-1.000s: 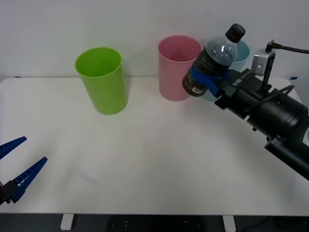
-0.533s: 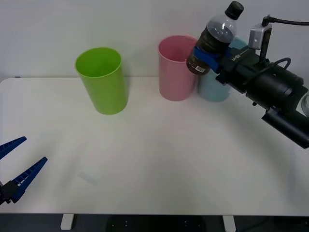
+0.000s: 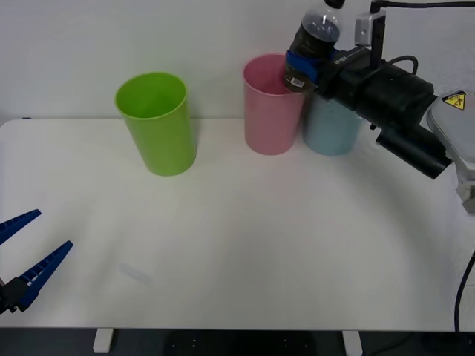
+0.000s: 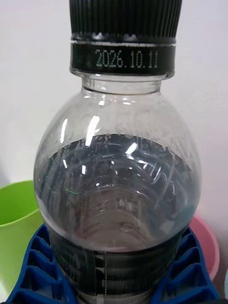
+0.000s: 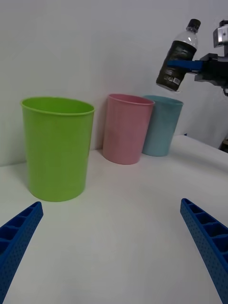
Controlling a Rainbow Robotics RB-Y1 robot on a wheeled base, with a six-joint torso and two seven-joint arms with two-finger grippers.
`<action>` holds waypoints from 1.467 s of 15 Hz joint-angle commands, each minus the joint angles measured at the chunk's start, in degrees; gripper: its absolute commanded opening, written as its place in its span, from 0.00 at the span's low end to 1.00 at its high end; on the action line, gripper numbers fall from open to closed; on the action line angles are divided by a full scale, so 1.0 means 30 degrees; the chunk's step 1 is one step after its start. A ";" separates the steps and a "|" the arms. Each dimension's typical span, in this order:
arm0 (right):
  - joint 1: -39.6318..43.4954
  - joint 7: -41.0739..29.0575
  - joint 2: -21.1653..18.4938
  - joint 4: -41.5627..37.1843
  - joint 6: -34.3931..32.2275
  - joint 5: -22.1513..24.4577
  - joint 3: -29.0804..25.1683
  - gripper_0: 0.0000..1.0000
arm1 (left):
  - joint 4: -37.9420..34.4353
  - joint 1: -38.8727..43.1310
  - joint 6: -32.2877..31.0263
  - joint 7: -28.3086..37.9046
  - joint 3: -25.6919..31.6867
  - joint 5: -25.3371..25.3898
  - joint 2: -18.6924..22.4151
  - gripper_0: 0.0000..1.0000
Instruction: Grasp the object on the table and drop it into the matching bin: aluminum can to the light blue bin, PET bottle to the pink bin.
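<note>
My right gripper point(image 3: 306, 61) is shut on the PET bottle point(image 3: 310, 46), a small clear bottle with a black cap and dark label. It holds the bottle tilted in the air, over the right rim of the pink bin point(image 3: 272, 104). The left wrist view shows the bottle point(image 5: 178, 57) well above the bins, appearing over the light blue bin point(image 5: 161, 124). Close up, the bottle point(image 4: 118, 185) sits between blue fingers point(image 4: 33, 275). The light blue bin point(image 3: 332, 126) stands right of the pink one, partly behind the arm. My left gripper point(image 3: 26, 256) waits open at the table's near left.
A lime green bin point(image 3: 157, 122) stands at the back left of the white table point(image 3: 237, 245). All three bins line the table's far edge by the wall. A yellow warning sticker point(image 3: 453, 99) shows on the robot at the right.
The right arm has moved the bottle away toward the back, carrying it leftward until it hangs over the pink bin's rim. The left gripper has stayed put.
</note>
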 commanded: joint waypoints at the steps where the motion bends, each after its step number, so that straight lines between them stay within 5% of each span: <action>1: -0.1910 0.0283 0.1032 0.2706 -0.0084 0.0776 0.0022 0.00 | 0.0000 -0.0001 0.0000 0.0000 0.0000 0.0000 0.0000 1.00; 10: -0.7476 0.3330 0.3757 1.1085 0.0795 0.1303 -0.0007 0.00 | 0.0000 -0.0001 0.0000 0.0000 0.0000 0.0000 0.0000 1.00; 19: -0.7916 0.4062 0.3933 1.1934 0.0912 0.1245 -0.0036 0.05 | 0.0000 -0.0001 0.0000 0.0000 0.0000 0.0000 0.0000 1.00; 20: -0.7916 0.4091 0.3933 1.1934 0.0912 0.1245 -0.0007 0.16 | 0.0000 -0.0001 0.0000 0.0000 0.0000 0.0000 0.0000 1.00; 22: -0.7945 0.4150 0.3933 1.1934 0.0912 0.1245 -0.0007 0.97 | 0.0000 -0.0001 0.0000 0.0000 0.0000 0.0000 0.0000 1.00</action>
